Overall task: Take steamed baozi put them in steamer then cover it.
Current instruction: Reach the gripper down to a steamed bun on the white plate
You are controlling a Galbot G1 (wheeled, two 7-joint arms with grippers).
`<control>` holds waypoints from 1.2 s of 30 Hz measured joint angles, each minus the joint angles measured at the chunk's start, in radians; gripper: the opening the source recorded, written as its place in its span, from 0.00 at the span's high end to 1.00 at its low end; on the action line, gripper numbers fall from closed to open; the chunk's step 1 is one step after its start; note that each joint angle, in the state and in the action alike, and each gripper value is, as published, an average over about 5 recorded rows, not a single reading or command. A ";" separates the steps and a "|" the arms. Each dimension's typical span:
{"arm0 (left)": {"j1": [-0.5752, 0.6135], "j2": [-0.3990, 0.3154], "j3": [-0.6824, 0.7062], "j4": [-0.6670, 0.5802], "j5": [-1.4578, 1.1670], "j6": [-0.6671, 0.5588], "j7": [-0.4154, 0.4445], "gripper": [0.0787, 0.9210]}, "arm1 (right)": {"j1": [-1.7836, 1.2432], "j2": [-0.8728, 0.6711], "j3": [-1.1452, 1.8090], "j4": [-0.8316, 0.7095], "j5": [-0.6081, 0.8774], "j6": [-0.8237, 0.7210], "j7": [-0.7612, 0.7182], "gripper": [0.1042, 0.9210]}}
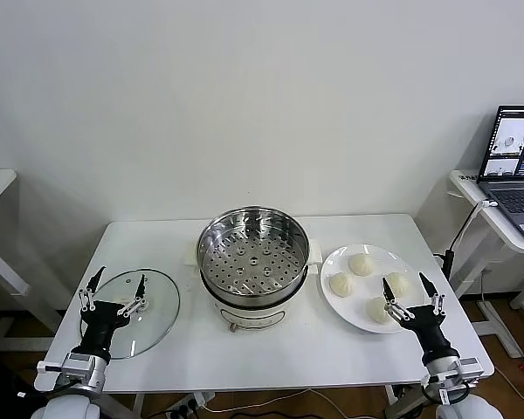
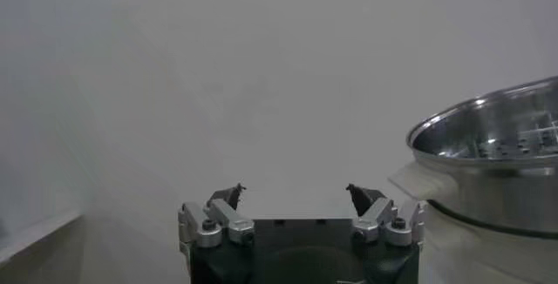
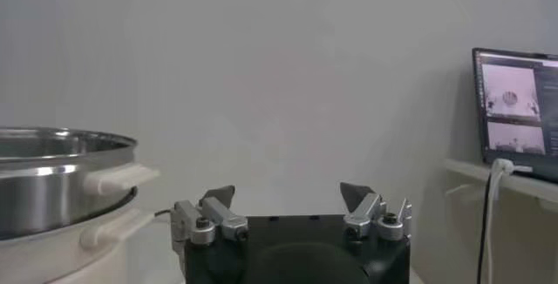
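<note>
At table centre you have steamer [image 1: 253, 262], uncovered. Cover [image 1: 144, 310] lies left, four baozi [image 1: 367, 284] on plate [image 1: 336, 301] right. Left gripper [image 1: 114, 292] and right gripper [image 1: 411, 296] both spread wide, empty.

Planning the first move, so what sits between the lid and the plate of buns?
The steamer, uncovered with its tray empty, stands between the lid and the plate holding four buns. The head view shows this.

place: lab or office | cues: bare white wall [image 1: 244, 105]; white table [image 1: 183, 349]; laptop [image 1: 513, 161] on side stand
</note>
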 measured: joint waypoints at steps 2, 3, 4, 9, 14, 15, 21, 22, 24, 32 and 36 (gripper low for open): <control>-0.002 0.002 0.000 -0.002 0.000 -0.001 0.001 0.12 | 0.021 -0.024 -0.008 -0.009 -0.017 -0.014 -0.002 0.12; -0.003 0.003 0.001 -0.005 0.000 -0.001 0.002 0.12 | 0.044 -0.050 -0.018 -0.019 -0.036 -0.029 -0.004 0.12; -0.005 0.004 0.001 -0.007 0.000 -0.002 0.003 0.12 | 0.069 -0.079 -0.030 -0.030 -0.056 -0.044 -0.009 0.12; -0.013 0.002 0.011 -0.014 0.000 -0.004 0.004 0.12 | 0.232 -0.239 -0.147 -0.102 -0.157 -0.125 -0.064 0.12; -0.018 0.004 0.020 -0.018 0.001 -0.005 0.002 0.12 | 0.452 -0.386 -0.354 -0.186 -0.208 -0.203 -0.194 0.12; -0.020 0.005 0.022 -0.018 0.002 -0.005 0.002 0.12 | 0.503 -0.409 -0.403 -0.205 -0.215 -0.217 -0.228 0.12; -0.023 0.007 0.033 -0.018 0.004 -0.002 -0.002 0.12 | 0.829 -0.498 -0.728 -0.326 -0.248 -0.287 -0.460 0.12; -0.023 0.007 0.035 -0.018 0.005 -0.002 -0.002 0.12 | 0.881 -0.505 -0.780 -0.346 -0.253 -0.297 -0.501 0.12; -0.025 0.008 0.040 -0.018 0.006 0.000 -0.002 0.12 | 0.979 -0.514 -0.876 -0.385 -0.265 -0.313 -0.582 0.12; -0.027 0.007 0.053 -0.016 0.012 0.005 -0.004 0.12 | 1.291 -0.483 -1.190 -0.547 -0.317 -0.339 -0.823 0.12; -0.024 0.007 0.049 -0.016 0.013 0.005 -0.004 0.12 | 1.381 -0.438 -1.287 -0.632 -0.344 -0.338 -0.887 0.12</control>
